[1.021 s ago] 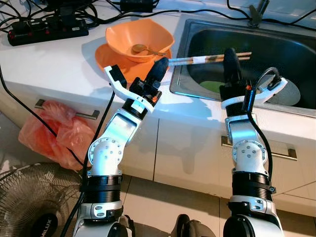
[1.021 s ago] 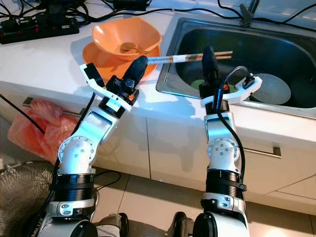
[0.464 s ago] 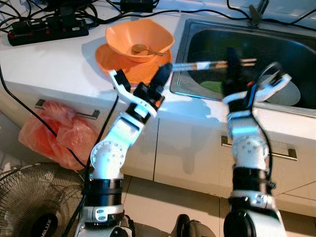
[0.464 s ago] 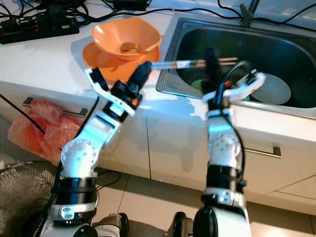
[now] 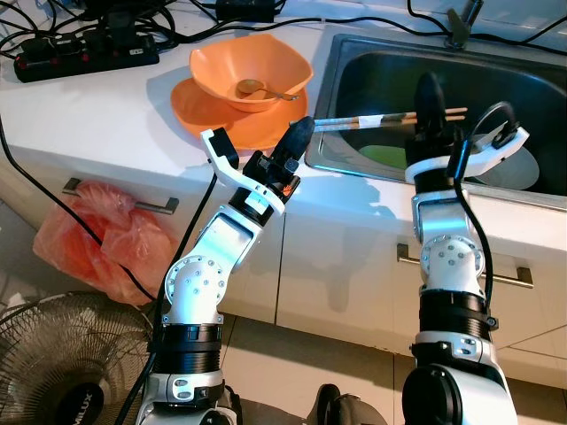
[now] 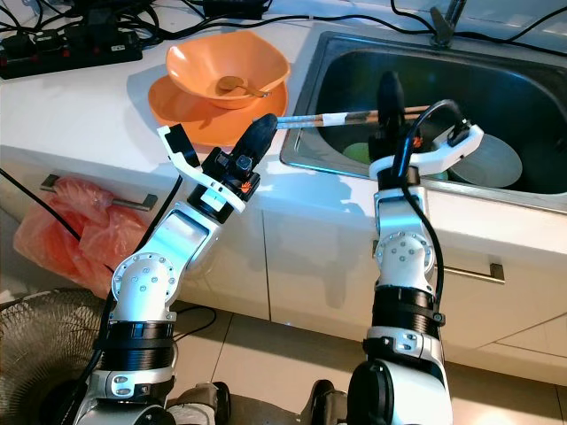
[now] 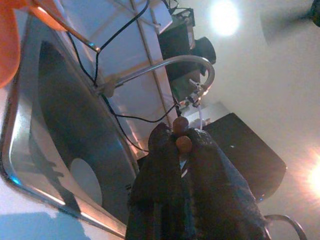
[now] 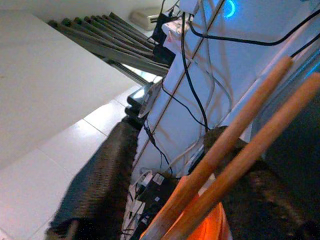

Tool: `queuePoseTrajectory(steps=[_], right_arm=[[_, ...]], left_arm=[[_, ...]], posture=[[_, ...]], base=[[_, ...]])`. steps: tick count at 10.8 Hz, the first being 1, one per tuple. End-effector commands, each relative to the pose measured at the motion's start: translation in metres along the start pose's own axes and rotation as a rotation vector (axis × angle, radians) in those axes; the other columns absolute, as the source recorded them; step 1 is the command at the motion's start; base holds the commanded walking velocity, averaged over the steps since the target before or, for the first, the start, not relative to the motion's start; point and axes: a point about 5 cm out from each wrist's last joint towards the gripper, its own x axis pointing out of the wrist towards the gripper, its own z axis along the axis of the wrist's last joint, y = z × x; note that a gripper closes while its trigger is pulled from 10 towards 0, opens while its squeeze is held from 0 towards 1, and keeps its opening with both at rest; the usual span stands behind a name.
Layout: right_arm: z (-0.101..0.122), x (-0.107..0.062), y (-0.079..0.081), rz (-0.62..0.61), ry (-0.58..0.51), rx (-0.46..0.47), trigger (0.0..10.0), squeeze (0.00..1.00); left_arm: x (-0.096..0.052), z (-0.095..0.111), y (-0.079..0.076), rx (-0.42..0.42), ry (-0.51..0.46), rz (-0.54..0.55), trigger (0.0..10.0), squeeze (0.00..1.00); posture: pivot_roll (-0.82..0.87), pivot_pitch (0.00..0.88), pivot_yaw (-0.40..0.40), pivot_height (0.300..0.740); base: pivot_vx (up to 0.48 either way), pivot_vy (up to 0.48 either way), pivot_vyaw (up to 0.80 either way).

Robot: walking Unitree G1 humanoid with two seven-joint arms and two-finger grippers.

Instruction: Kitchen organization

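Note:
A pair of wooden chopsticks (image 5: 381, 118) hangs level across the near part of the steel sink (image 5: 321, 106). My left gripper (image 5: 299, 133) is shut on their left end at the sink's left rim; the two round ends (image 7: 180, 132) show between its fingers. My right gripper (image 5: 428, 88) points upward over the sink and is open. The chopsticks (image 8: 235, 150) pass between its fingers and lie against one finger (image 8: 260, 200). An orange bowl (image 5: 251, 62) with a spoon (image 5: 257, 88) sits on an orange plate (image 5: 199, 111) on the white counter.
In the sink lie a green item (image 5: 385, 155) and a grey round plate (image 5: 524, 168). A power strip (image 5: 84, 55) and cables run along the back of the counter. A red plastic bag (image 5: 106, 243) hangs on a drawer handle. A fan (image 5: 62, 363) stands on the floor.
Both grippers and the chopsticks have shifted a little to the right over the sink. The right gripper now stands higher and farther back.

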Motion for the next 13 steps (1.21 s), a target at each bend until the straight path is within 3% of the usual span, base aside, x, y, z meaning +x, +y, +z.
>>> queuePoseTrajectory(steps=[1, 3, 7, 8, 9, 10, 13], right_arm=[[0.005, 0.006, 0.006, 0.024, -0.027, 0.006, 0.0, 0.00], [0.003, 0.004, 0.009, 0.034, -0.016, 0.021, 0.0, 0.00], [-0.006, 0.001, 0.010, 0.031, 0.015, 0.036, 0.0, 0.00], [-0.006, 0.002, 0.011, 0.032, 0.015, 0.039, 0.0, 0.00], [-0.006, 0.002, 0.011, 0.031, 0.013, 0.043, 0.0, 0.00], [-0.005, 0.002, 0.011, 0.028, 0.011, 0.045, 0.0, 0.00], [-0.002, 0.004, 0.011, 0.019, 0.002, 0.050, 0.0, 0.00]], left_arm=[[0.004, -0.013, -0.004, -0.037, 0.011, -0.004, 0.0, 0.00], [0.004, -0.007, -0.002, -0.051, -0.040, 0.017, 0.0, 0.00], [0.005, -0.007, -0.002, -0.038, -0.045, 0.024, 0.0, 0.00], [0.005, -0.009, 0.003, 0.001, -0.028, 0.060, 10.0, 0.00], [0.005, -0.011, 0.005, 0.024, -0.017, 0.072, 10.0, 0.00], [0.005, -0.011, 0.005, 0.044, -0.016, 0.076, 10.0, 1.00], [0.007, -0.013, 0.007, 0.066, -0.006, 0.093, 10.0, 1.00]], posture=[[0.15, 0.138, -0.005, 0.740], [0.15, 0.144, -0.007, 0.740], [0.15, 0.151, -0.008, 0.740], [0.15, 0.151, -0.008, 0.740], [0.15, 0.152, -0.008, 0.740], [0.15, 0.152, -0.007, 0.740], [0.15, 0.151, -0.007, 0.740]], base=[[0.000, 0.000, 0.00], [0.000, 0.000, 0.00], [0.000, 0.000, 0.00], [0.000, 0.000, 0.00], [0.000, 0.000, 0.00], [0.000, 0.000, 0.00], [0.000, 0.000, 0.00]])
